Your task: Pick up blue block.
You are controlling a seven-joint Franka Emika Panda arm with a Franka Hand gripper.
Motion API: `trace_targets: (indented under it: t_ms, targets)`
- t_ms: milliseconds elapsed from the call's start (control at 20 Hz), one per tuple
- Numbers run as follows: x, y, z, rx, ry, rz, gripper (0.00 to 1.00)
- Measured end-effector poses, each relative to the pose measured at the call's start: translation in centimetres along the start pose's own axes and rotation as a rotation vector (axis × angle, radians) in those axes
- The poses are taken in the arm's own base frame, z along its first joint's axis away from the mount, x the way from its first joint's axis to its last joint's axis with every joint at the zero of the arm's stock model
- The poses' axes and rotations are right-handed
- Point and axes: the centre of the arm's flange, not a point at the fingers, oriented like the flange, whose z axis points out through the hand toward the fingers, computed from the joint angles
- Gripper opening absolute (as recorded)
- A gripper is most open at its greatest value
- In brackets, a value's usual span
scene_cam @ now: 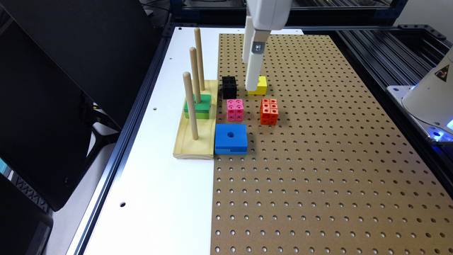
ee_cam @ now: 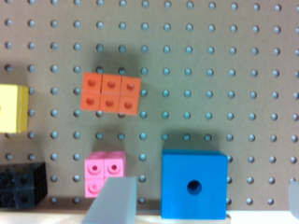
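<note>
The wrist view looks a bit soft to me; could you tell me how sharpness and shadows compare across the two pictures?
Wrist view: slightly blurred throughout, the blue block edges fuzzy, a soft dark shadow beside the orange cube. Exterior view: crisper, the blue block sharp, faint shadows beside the cubes, blue glow at the exterior view's right edge.

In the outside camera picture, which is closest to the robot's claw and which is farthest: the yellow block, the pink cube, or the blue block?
1. Yellow block: right behind the gripper.
2. Pink cube: a little nearer the camera, toward the exterior view's left.
3. Blue block: farthest, beside the wooden peg base.
</note>
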Motion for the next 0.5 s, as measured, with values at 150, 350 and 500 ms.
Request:
trace_targets:
  t_ms: [150, 350, 500]
  targets:
    - [0.0, 0.0, 0.1, -0.001, -0.001, 0.000, 1.00]
    - [0.2, 0.0, 2.4, -0.017, -0.017, 0.001, 1.00]
    - [0.5, -0.2, 5.0, -0.017, -0.023, 0.003, 1.00]
